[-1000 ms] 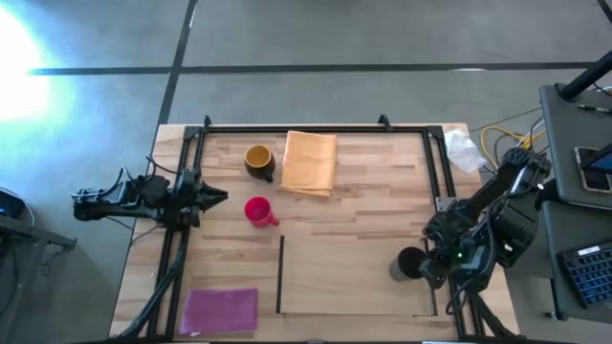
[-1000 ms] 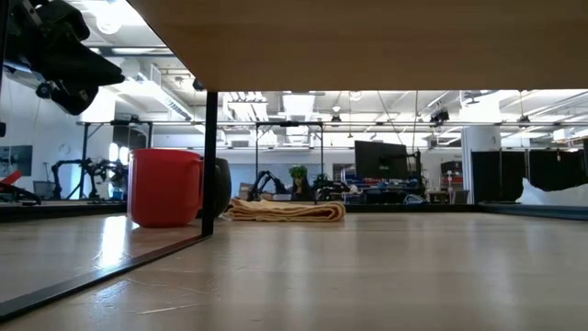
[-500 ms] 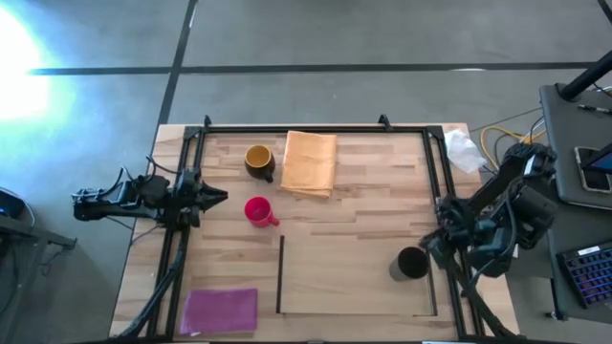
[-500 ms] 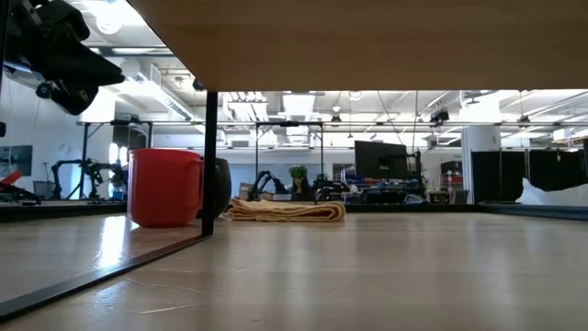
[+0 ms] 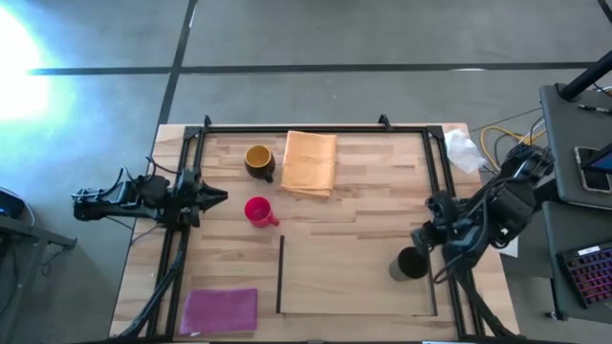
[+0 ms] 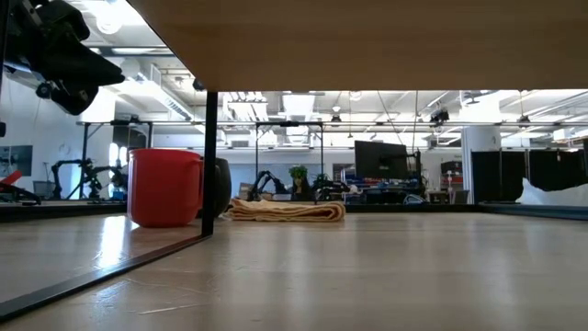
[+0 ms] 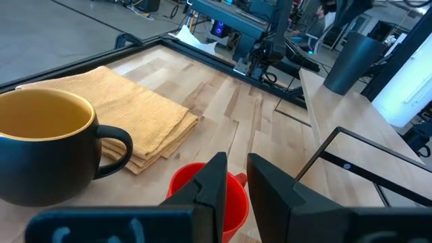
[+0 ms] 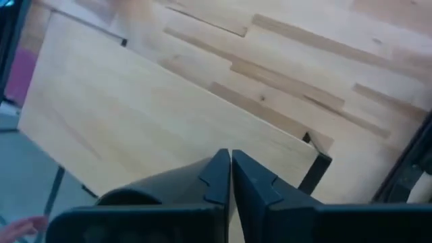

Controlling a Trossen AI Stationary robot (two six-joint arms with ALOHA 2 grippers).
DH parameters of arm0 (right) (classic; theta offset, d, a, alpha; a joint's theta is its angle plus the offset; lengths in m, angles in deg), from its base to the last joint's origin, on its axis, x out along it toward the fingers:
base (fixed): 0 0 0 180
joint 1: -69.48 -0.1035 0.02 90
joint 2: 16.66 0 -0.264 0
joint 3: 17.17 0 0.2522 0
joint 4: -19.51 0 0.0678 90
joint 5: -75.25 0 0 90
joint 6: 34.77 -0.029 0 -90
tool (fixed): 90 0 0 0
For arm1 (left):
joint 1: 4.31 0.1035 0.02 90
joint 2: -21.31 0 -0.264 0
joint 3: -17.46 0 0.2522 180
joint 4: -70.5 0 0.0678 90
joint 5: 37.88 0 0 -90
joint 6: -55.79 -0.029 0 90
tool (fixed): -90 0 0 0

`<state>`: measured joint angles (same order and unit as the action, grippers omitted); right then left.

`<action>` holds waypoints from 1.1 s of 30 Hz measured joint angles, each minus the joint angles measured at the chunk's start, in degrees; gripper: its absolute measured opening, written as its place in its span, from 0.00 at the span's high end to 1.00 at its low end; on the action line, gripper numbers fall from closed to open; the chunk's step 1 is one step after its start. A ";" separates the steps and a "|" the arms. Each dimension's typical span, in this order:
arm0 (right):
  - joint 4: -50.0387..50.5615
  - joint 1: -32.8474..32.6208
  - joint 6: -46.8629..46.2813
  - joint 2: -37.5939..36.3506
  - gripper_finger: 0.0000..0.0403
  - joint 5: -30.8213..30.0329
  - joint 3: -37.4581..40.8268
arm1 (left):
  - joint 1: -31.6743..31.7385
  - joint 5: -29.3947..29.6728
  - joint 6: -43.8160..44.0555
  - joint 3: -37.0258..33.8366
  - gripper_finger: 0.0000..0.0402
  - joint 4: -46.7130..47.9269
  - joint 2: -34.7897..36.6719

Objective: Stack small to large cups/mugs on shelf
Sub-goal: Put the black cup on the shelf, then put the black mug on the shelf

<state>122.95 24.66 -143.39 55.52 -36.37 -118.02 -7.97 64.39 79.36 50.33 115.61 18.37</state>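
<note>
Standing alone on top of the shelf [image 5: 354,277], the black mug [image 5: 409,264] now sits free at the shelf's right end, just inside the dark strip that closes that side. A second ago your right tool [image 5: 427,236] was down over this mug; half a second ago it had pulled back toward the bench [image 5: 363,215] edge, and now it hangs just beside the mug, on the side facing the orange cloth [image 5: 311,162]. Its fingers [image 8: 217,177] are pressed together with nothing between them, as the right wrist view shows. You can judge the release done: the largest cup is placed and the stack has its base.

Nothing else has moved. The dark brown mug [image 5: 258,161] with the yellow inside stays just beside the orange cloth, outside the shelf. The pink-red mug [image 5: 258,211], smallest of the three, stays between that mug and the shelf's left strip, also outside it. The magenta cloth [image 5: 220,311] lies just a little apart from the shelf, at the bench's near left corner.

Your left tool [image 5: 216,197] waits level with the pink-red mug on the side away from the shelf, its fingers [image 7: 214,183] held narrow and empty. Two mugs remain to be nested, so the task looks about a third done, with the brown one likely next.
</note>
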 joint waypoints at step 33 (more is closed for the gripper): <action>0.57 0.04 -4.41 0.01 0.98 -11.58 3.19 | 0.02 0.00 0.00 0.00 0.89 0.02 0.00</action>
<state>123.52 24.69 -147.80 55.53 -47.96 -114.83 -7.95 64.40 79.36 50.33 115.63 18.37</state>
